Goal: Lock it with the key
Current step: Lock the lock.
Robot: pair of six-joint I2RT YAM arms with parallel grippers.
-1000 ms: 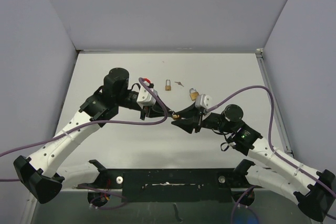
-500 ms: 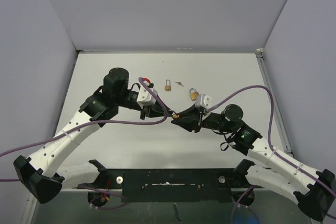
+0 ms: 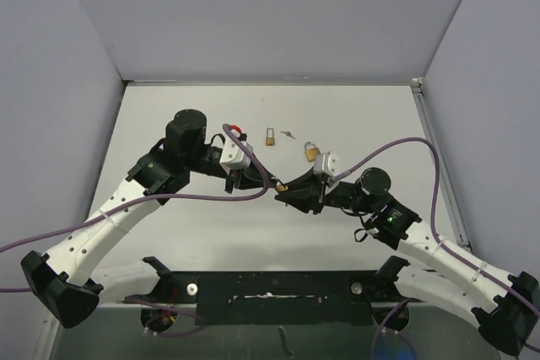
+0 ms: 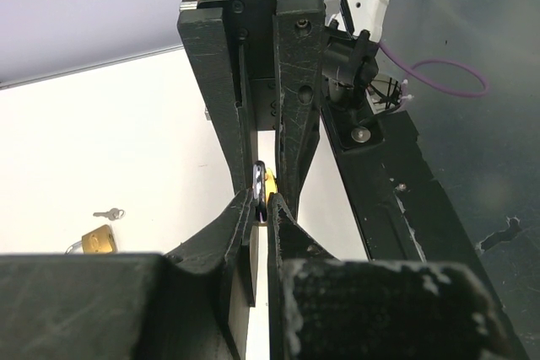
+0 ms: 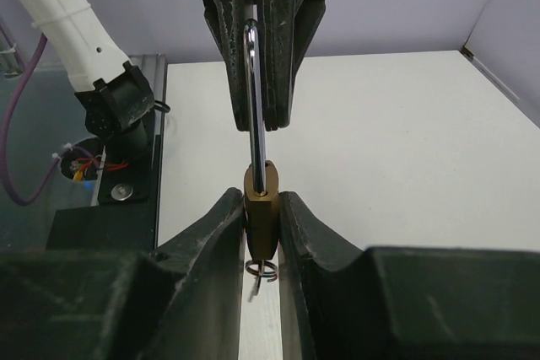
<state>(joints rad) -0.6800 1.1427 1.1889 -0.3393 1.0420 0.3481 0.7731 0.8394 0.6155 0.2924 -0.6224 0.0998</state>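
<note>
no text can be read in any view
the brass padlock point(image 5: 261, 197), pinched between the fingers point(image 5: 215, 229) of the right gripper point(image 5: 261, 208), shows only its narrow edge, no stamp legible; beyond the fingertips, a small padlock point(image 3: 270, 136) and a second padlock point(image 3: 311, 152) are too small to read.

My jaws: scuffed matt black plastic. The padlock point(image 5: 261, 197) is dull brass, its shackle point(image 5: 253, 82) glossy steel. The worktop point(image 5: 405, 149) is smooth matt white.
</note>
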